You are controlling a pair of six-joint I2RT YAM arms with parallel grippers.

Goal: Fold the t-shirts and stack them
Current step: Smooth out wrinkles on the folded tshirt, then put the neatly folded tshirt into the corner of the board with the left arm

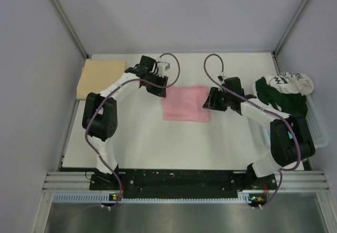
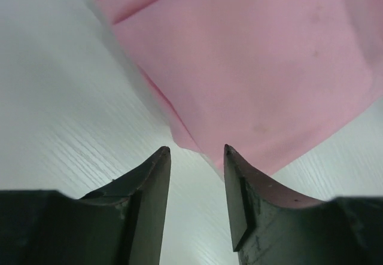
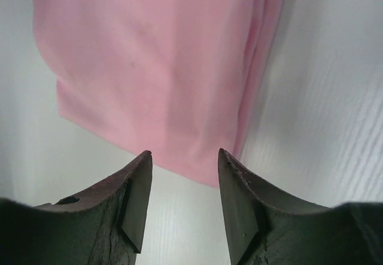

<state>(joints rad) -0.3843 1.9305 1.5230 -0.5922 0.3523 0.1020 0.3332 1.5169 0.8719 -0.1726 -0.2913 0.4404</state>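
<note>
2 robot arms bend inward over a white table (image 1: 184,143) and meet at 1 light pink t-shirt (image 1: 185,102). The shirt lies folded into a flat, roughly square shape at the middle of the table.

The left gripper (image 1: 162,85) sits at the shirt's far left corner. In the left wrist view, the left gripper (image 2: 196,151) has its 2 dark fingers spread, with only bare table in the gap. The pink t-shirt (image 2: 257,67) fills the upper right of that view, and its nearest corner lies just past the fingertips. Whether a fingertip touches the cloth cannot be told.

The right gripper (image 1: 206,102) sits at the shirt's right edge. In the right wrist view, the right gripper (image 3: 184,154) is also spread and holds nothing. The pink t-shirt (image 3: 149,67) lies just ahead, its folded edge between and beyond the tips.

1 tan t-shirt (image 1: 101,78) lies folded flat at the far left corner of the table, well apart from the pink one. At the right edge, a crumpled heap of dark green and white t-shirts (image 1: 279,100) rests in a white basket (image 1: 316,122).
</note>
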